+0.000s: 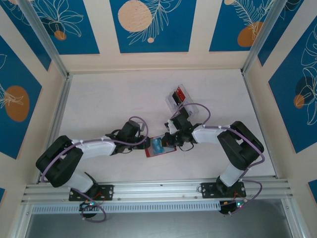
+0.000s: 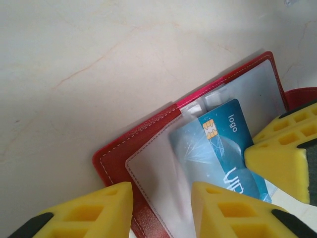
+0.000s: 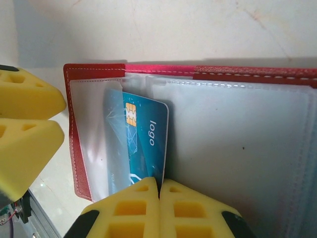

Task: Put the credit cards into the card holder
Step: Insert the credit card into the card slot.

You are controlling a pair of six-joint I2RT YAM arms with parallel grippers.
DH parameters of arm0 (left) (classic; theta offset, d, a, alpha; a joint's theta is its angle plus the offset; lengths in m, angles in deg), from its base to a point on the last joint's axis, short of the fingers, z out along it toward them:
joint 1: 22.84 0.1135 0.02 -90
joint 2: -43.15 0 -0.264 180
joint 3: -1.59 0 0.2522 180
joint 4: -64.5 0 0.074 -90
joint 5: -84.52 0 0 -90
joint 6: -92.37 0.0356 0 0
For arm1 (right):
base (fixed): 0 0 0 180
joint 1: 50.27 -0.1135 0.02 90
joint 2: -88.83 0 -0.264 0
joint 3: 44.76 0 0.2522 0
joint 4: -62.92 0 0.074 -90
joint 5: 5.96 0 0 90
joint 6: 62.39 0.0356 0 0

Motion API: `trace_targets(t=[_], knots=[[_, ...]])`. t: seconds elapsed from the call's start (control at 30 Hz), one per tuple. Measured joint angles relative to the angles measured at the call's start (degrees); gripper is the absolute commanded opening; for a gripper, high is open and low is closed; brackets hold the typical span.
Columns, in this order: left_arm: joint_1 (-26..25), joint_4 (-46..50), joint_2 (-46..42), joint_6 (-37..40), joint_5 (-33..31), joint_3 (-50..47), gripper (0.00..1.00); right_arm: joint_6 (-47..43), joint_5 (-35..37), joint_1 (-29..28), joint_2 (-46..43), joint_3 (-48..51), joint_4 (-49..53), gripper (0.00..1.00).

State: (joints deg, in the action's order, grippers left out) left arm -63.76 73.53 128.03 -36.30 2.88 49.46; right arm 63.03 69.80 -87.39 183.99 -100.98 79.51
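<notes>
Right end effector (image 3: pixel 159 189) is clenched, pads flat together on the trailing long side of the teal card (image 3: pixel 143 144). As I read it, it holds the card by that side so you can steer it from behind. One long side of the card sits under the clear sleeve (image 3: pixel 91 148) of the card holder (image 3: pixel 257 73). The rest, including the logo side, is bare

Card holder lies opened flat on the worktop (image 1: pixel 109 99) between the two arms, red cover down, pockets up

Left end effector (image 2: pixel 161 192) is released, fingers apart and straddling the holder's outer edge next to the pocket. My read: it's an anchor so the holder doesn't skate when you push. Can't tell whether its pads actually bear on the leather

Red card (image 1: pixel 182 92) and black card (image 1: pixel 176 97) sit in the clear tray (image 1: pixel 172 105) further back, well apart from the holder, queued for later

Step in hand looks like seating card one of three, partway done. Risk: the card is slightly skewed to the pocket edge, so it could jam on the sleeve seam or buckle the plastic. Square it up before you drive it in, and leave the left side planted until it's home
</notes>
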Motion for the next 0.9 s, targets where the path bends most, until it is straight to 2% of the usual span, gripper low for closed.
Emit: trace_targets(t=[0.63,0.9], knots=[[0.7,-2.2,3.5,0.0,0.2,0.5,0.32,-1.8,-3.0,-0.6,3.9,-3.7,1.4,0.00],[0.7,-2.8,3.8,0.0,0.2,0.5,0.33,2.2,-2.6,-1.3,3.5,-1.7,-2.5,0.00]])
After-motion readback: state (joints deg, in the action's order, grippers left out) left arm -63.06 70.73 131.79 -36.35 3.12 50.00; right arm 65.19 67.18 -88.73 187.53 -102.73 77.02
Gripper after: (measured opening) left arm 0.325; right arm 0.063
